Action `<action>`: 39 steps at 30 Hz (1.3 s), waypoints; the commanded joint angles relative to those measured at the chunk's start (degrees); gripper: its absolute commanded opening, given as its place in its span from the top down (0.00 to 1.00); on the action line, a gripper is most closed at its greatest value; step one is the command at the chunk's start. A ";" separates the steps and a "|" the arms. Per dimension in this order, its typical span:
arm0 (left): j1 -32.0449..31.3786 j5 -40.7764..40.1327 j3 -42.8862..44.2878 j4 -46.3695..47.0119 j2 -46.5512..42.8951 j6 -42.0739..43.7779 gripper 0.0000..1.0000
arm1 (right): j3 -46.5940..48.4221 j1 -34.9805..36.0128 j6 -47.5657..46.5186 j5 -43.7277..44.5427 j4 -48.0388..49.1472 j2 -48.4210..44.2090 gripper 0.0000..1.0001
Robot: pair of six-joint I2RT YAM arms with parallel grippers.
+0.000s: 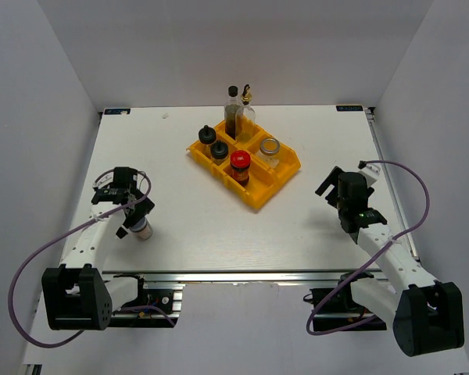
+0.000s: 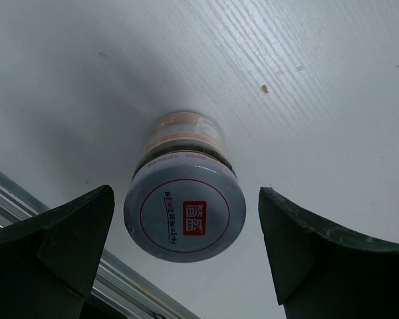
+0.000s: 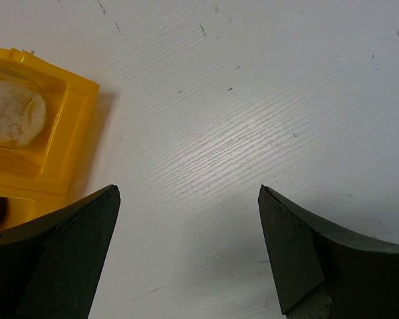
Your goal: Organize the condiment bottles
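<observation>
Standing upright at eight o'clock on the table (image 1: 219,234), well apart from the yellow tray (image 1: 258,199), the silver-lidded jar (image 2: 184,212) points its lid up, long axis vertical. The left gripper (image 1: 134,215) hangs over it, jaws wide, not touching. Pickup looks in hand: lower, then close. The right gripper (image 3: 186,219), at four o'clock, gapes empty.

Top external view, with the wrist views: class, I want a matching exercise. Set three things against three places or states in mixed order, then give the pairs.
Things:
1. red-lidded jar
2. pale-lidded jar
3. right tool

Places or states:
a. open, gripping nothing
b. in a compartment of the yellow tray
c. on the table, outside the tray

Pairs: 1-b, 2-c, 3-a
</observation>
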 commanded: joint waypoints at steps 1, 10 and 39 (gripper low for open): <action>0.38 0.72 -1.19 2.41 0.01 0.44 0.03 | 0.68 -0.36 -0.49 0.73 1.44 0.29 0.11; 2.40 4.24 -0.76 3.82 0.36 3.60 0.58 | 0.68 -0.36 -0.49 0.55 1.53 0.03 0.11; -44.18 7.05 50.90 14.63 33.04 12.40 1.00 | -0.29 -0.63 -0.75 -0.42 1.70 -3.05 0.11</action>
